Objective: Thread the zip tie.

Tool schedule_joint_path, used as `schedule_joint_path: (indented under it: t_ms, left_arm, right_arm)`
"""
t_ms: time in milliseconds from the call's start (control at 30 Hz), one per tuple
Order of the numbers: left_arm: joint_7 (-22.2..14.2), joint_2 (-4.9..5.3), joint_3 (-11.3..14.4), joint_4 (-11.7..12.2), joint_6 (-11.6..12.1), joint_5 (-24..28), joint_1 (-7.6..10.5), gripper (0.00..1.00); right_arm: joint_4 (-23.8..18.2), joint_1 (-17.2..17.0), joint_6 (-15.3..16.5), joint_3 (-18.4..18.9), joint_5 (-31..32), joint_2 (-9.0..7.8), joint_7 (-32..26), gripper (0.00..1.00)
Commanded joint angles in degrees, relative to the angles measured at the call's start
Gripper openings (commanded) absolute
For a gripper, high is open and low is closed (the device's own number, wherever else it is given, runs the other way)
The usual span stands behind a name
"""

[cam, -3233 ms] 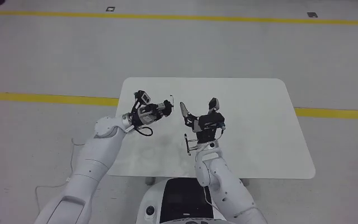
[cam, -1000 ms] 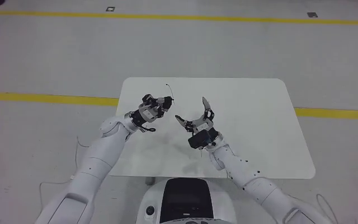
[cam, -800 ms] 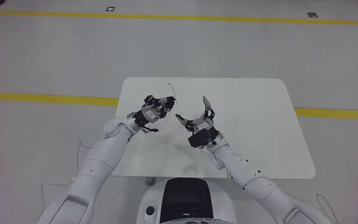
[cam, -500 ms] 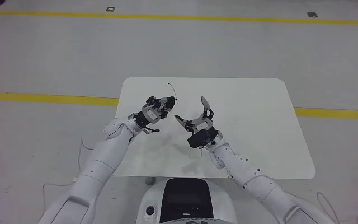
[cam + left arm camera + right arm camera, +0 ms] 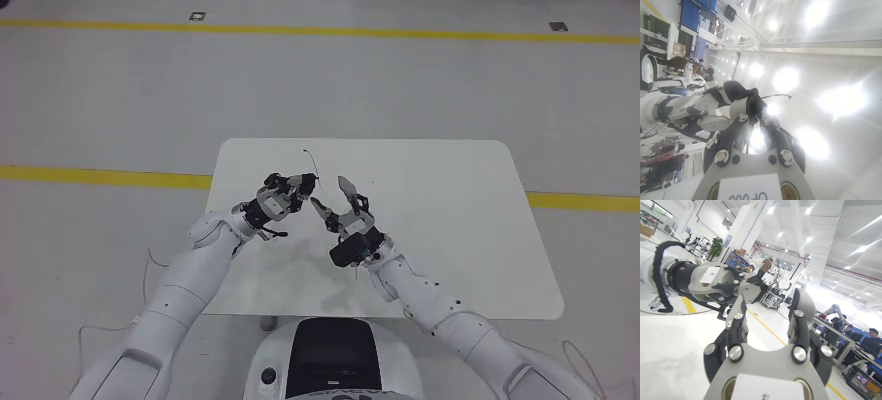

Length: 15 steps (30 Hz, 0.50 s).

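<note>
A thin black zip tie (image 5: 310,164) sticks up from my left gripper (image 5: 308,184), which is shut on it above the white table (image 5: 450,220). In the left wrist view the zip tie (image 5: 776,95) curves away from the closed fingertips (image 5: 753,100) and ends in a small head. My right gripper (image 5: 332,194) is open just to the right of the left one, its fingers spread towards the tie. The right wrist view shows the open right gripper (image 5: 772,303) with the left gripper (image 5: 753,285) close beyond its fingertips; nothing lies between the right fingers.
The table top around both arms carries nothing else. Its left edge (image 5: 215,200) runs below the left forearm. A yellow floor line (image 5: 100,178) passes behind the table.
The right gripper has moved slightly down and leftward, close to the left gripper. The left gripper has drifted slightly right, still holding the tie.
</note>
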<state>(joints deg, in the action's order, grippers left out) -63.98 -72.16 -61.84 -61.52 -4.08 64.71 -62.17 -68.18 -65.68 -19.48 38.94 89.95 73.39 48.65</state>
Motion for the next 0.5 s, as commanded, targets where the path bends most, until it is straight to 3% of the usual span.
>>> schedule_joint_path:
  t_ms: [0, 467]
  left_arm:
    - [0.00, 0.00, 0.00, 0.00, 0.00, 0.00, 0.00, 0.00]
    - [0.00, 0.00, 0.00, 0.00, 0.00, 0.00, 0.00, 0.00]
  right_arm:
    - [0.19, 0.18, 0.00, -0.26, 0.00, 0.11, -0.14, 0.28]
    - [0.94, 0.67, 0.00, -0.82, 0.00, 0.71, 0.37, 0.25]
